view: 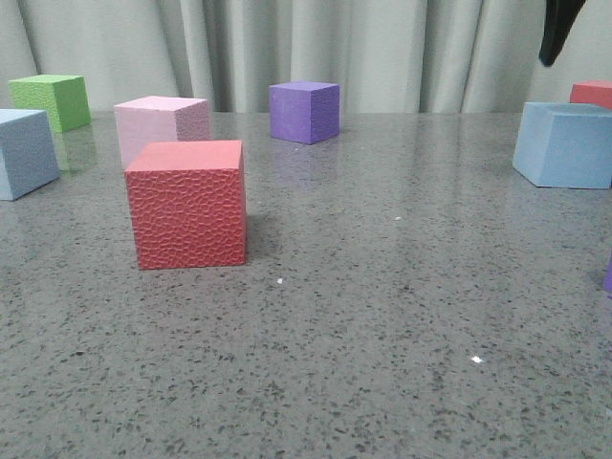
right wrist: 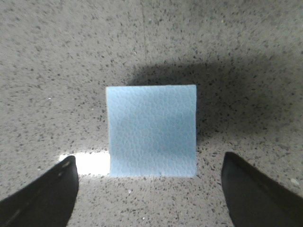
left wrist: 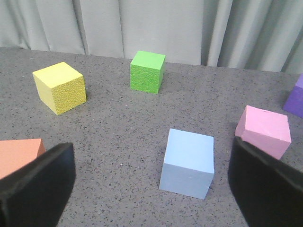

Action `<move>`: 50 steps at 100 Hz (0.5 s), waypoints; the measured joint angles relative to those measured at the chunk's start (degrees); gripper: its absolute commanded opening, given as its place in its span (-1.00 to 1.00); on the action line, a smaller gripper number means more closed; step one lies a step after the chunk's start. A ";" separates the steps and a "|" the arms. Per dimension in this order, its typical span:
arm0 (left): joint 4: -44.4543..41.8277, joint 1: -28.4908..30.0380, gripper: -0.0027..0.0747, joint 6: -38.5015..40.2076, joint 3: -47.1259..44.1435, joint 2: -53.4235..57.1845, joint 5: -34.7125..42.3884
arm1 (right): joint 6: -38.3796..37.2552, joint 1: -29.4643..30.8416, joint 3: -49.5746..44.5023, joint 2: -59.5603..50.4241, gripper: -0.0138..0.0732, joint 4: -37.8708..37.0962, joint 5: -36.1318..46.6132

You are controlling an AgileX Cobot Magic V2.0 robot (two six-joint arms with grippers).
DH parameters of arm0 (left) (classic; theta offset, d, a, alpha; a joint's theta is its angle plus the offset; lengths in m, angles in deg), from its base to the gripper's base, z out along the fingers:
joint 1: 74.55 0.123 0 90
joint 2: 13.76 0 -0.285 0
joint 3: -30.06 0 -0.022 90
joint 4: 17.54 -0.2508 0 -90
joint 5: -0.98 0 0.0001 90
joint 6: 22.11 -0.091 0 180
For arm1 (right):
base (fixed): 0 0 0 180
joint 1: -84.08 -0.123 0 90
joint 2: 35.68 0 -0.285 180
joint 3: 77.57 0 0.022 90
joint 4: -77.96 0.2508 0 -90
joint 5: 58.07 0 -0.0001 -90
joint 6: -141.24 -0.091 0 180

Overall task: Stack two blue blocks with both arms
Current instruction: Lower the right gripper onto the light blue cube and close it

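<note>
Right hand [right wrist: 150, 189] spread wide, directly above one blue block [right wrist: 151, 130] on the counter [right wrist: 246, 56], apparently aligned for descent. Left hand [left wrist: 151, 182] likewise wide, second blue block [left wrist: 187, 163] ahead between its fingers, ungrasped.

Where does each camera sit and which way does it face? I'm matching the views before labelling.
Front: low over the table, facing the curtain; only a dark bit of the right arm shows.
Left wrist: on the left arm, angled down at a blue block between the open left gripper fingers.
Right wrist: straight down over the other blue block, right gripper open.
Shared: front and left wrist both show the green cube.
</note>
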 measured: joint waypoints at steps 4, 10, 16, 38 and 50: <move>0.00 0.00 0.69 0.00 0.00 0.00 0.00 | 0.00 0.00 0.00 0.73 0.72 0.00 0.00; 0.00 0.00 0.69 0.00 0.00 0.00 0.00 | 0.00 0.00 0.00 1.78 0.72 0.00 0.11; 0.00 0.00 0.69 0.00 0.00 0.00 0.00 | 0.00 0.00 0.00 2.53 0.72 0.00 0.52; 0.00 0.00 0.69 0.00 0.00 0.00 0.22 | 0.00 0.00 0.11 5.46 0.72 0.00 2.01; 0.00 0.00 0.69 0.00 0.00 0.00 0.32 | 0.00 0.00 0.11 6.29 0.61 0.00 2.30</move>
